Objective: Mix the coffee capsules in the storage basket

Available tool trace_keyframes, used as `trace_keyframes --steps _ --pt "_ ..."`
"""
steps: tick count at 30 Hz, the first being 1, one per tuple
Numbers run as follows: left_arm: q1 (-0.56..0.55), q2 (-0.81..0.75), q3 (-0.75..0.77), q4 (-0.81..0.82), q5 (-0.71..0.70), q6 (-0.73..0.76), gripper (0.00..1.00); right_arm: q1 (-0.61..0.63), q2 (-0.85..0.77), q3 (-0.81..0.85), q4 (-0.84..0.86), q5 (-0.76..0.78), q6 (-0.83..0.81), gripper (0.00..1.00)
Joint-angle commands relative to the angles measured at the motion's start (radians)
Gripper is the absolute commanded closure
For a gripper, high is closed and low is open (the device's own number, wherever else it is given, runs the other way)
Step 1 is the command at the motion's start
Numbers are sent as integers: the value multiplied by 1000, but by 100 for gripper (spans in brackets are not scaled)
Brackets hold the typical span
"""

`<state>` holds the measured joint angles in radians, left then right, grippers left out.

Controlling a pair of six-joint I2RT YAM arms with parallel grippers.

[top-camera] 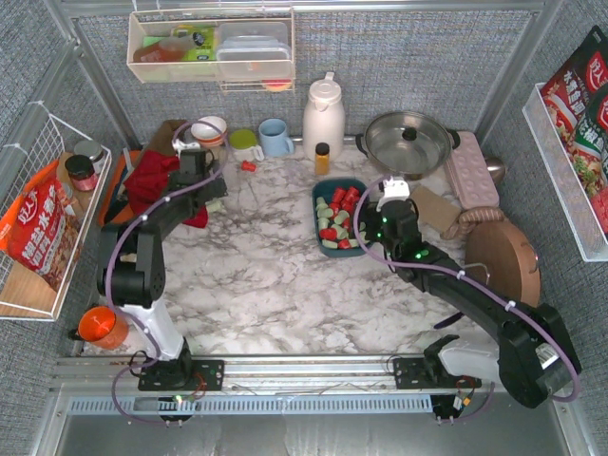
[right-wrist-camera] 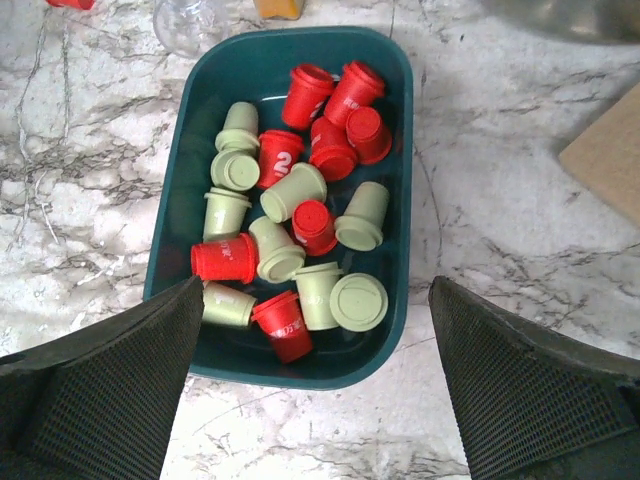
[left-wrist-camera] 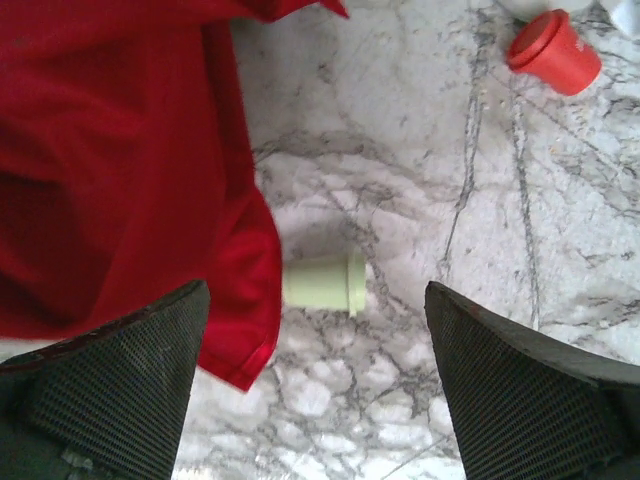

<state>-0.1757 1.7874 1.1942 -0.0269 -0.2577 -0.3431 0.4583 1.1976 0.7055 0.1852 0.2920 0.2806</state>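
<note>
The dark teal storage basket [top-camera: 323, 237] [right-wrist-camera: 395, 120] sits right of the table's middle. It holds several red and pale green coffee capsules [right-wrist-camera: 300, 225] in a loose pile. My right gripper [right-wrist-camera: 310, 395] [top-camera: 372, 236] hangs open just above the basket's near end, nothing between its fingers. My left gripper [left-wrist-camera: 320, 400] [top-camera: 204, 185] is open over the marble at the back left. Ahead of its fingers, one pale green capsule [left-wrist-camera: 325, 283] lies on its side against the edge of a red cloth [left-wrist-camera: 110, 150]. A red capsule [left-wrist-camera: 555, 50] [top-camera: 249, 166] lies further off on the table.
Along the back stand a blue mug [top-camera: 275, 138], a white jug [top-camera: 323, 114], a small amber bottle [top-camera: 322, 157] and a steel pot [top-camera: 408, 141]. A pink tray [top-camera: 470, 171] and a round wooden board [top-camera: 502, 256] are at the right. A wire basket [top-camera: 38, 133] hangs at the left.
</note>
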Motion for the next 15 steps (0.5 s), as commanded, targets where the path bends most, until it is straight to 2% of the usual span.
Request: trace_keyframes --steps 1,6,15 --pt "31 97 110 -94 171 76 6 16 3 -25 85 -62 40 1" --pt "34 195 189 -136 217 92 15 33 18 -17 93 -70 17 1" --pt "44 235 174 -126 170 64 18 76 60 -4 103 -99 -20 1"
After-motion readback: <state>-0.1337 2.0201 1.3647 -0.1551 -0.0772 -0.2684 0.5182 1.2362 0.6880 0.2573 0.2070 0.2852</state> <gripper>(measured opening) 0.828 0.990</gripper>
